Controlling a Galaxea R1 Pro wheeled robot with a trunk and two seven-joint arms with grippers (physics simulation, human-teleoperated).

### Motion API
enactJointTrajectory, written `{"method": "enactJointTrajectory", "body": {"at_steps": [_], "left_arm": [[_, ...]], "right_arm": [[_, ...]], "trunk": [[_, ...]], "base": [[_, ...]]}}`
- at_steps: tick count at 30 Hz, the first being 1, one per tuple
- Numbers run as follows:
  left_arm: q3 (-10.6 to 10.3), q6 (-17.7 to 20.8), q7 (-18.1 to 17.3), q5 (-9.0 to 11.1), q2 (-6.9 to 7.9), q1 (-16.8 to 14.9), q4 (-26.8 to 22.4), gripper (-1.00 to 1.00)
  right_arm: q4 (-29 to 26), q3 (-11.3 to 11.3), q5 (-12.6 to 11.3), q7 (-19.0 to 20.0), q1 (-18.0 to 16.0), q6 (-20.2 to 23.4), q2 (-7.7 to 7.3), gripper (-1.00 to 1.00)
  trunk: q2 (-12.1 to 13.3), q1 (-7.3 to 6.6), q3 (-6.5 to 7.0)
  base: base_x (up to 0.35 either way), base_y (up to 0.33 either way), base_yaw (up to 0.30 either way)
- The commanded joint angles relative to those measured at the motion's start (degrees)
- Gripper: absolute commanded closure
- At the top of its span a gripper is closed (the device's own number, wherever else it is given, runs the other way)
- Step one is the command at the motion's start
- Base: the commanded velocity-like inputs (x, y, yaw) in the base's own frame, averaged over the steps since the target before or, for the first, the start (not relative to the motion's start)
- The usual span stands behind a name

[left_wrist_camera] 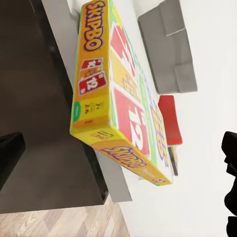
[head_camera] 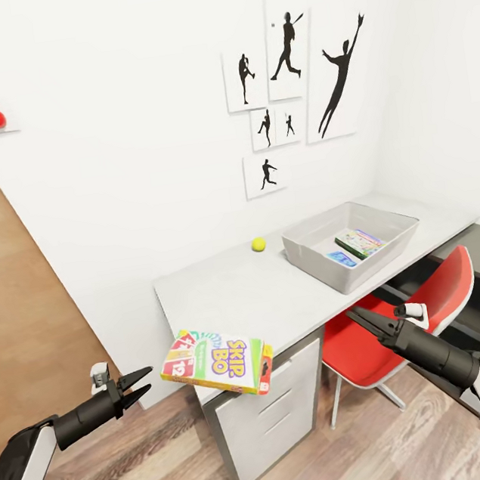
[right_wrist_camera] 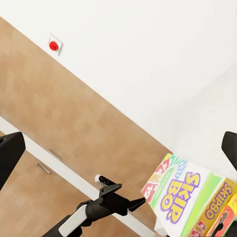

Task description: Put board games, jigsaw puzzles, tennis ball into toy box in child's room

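A Skip-Bo board game is seen overhanging the tabletop corner, ungrasped, between an open left hand and an open right hand; transfer into the toy box is judged pending, a fresh grasp being required.

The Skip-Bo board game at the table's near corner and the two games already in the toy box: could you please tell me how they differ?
The Skip-Bo board game overhangs the table edge, outside the toy box; the green game and blue game lie inside it. Skip-Bo is mostly yellow, green and red; the others are green and blue. The blue one looks smallest. All are flat printed boxes. No hand holds any of them; the left hand is open beside Skip-Bo.
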Motion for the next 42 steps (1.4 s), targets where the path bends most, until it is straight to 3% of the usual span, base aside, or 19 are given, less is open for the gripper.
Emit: {"method": "enactJointTrajectory", "body": {"at_steps": [1,18,34,42], "left_arm": [[0.01,0.32,-0.09,0.10,0.01,-0.03,0.00,-1.00],[0.07,0.77,-0.10,0.23,0.20,-0.03,0.00,-1.00],[0.08,0.93,-0.10,0.49,0.20,-0.03,0.02,-1.00],[0.09,0.93,-0.10,0.53,0.22,-0.03,0.00,-1.00]], "right_arm": [[0.01,-0.04,-0.08,0.11,-0.04,0.27,-0.01,-1.00],[0.01,-0.01,-0.08,0.11,-0.04,0.27,-0.02,-1.00],[0.03,0.00,-0.09,0.11,-0.04,0.27,0.06,-1.00],[0.24,0.02,-0.08,0.11,-0.04,0.27,0.04,-1.00]], "trunk": [[-0.03,0.00,-0.05],[-0.03,0.00,-0.05],[-6.45,3.51,-2.93],[-6.45,3.51,-2.93]], "base": [[0.000,-0.149,0.000],[0.000,-0.040,0.000],[0.000,0.000,0.000],[0.000,0.000,0.000]]}}
